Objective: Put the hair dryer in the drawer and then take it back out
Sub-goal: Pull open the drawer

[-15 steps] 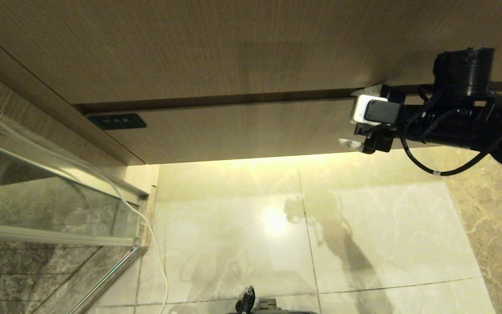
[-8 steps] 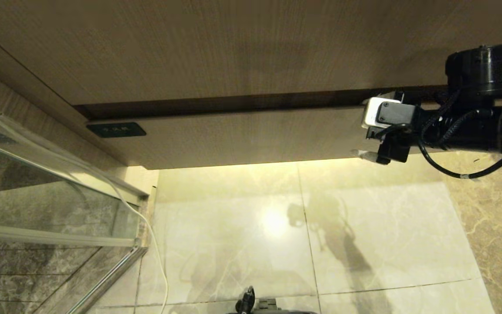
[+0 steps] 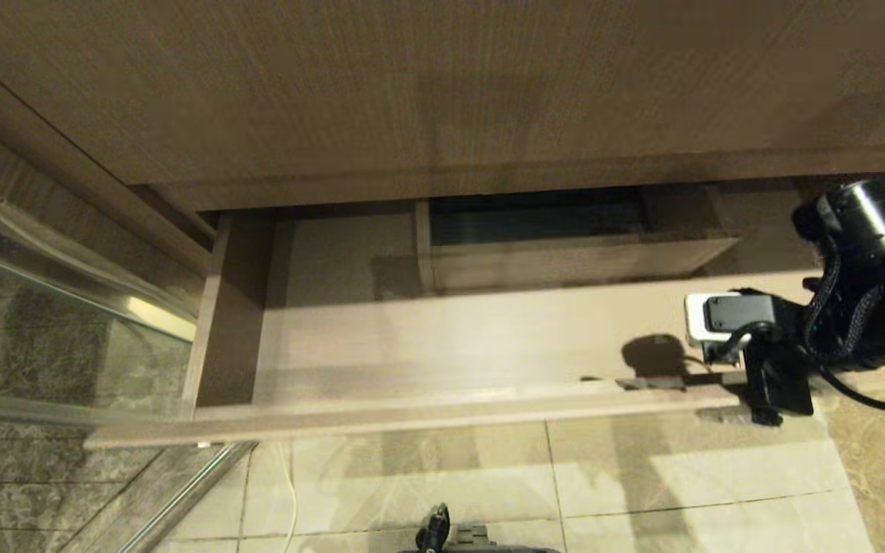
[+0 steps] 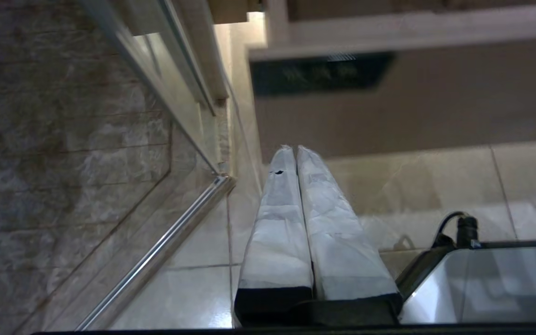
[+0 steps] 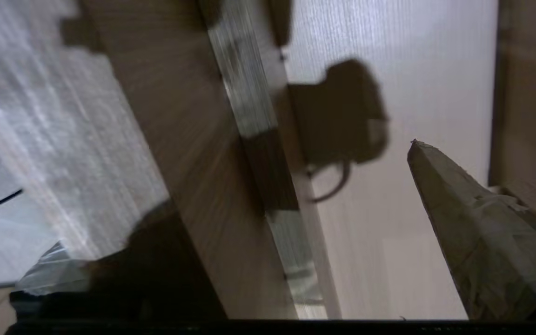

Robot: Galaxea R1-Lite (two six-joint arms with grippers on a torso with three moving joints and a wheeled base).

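Head view, drawer: The wide wooden drawer (image 3: 412,418) stood pulled out beneath the counter, its pale bottom bare on the left and a boxed-off inner compartment (image 3: 565,261) at the back.
Head view, right arm: The right gripper (image 3: 719,369) sat at the right end of the drawer's front edge, above the tiled floor (image 3: 642,476).
Head view, hair dryer: It was nowhere in view, neither in the drawer nor on the floor.
Left wrist view: The left gripper (image 4: 296,151) hung low beside the glass door (image 4: 165,116), fingers pressed together and holding nothing. It pointed towards the dark label plate (image 4: 321,73) on the drawer front.
Right wrist view: One taped finger (image 5: 472,223) reached inside the drawer. The top edge of the front panel ran past it on the outer side, so the jaws stood spread wide across the panel and pinched nothing.
Bearing for the next move: Which way the hair dryer lay from the fingers could not be told, nor how its barrel pointed (no view showed it).
Nearer arm: Probably the right, already at the open drawer with its jaws apart, while the left was parked low and closed.
Stage, as judged: The drawer was still being pulled open, and the fetch had not yet begun.
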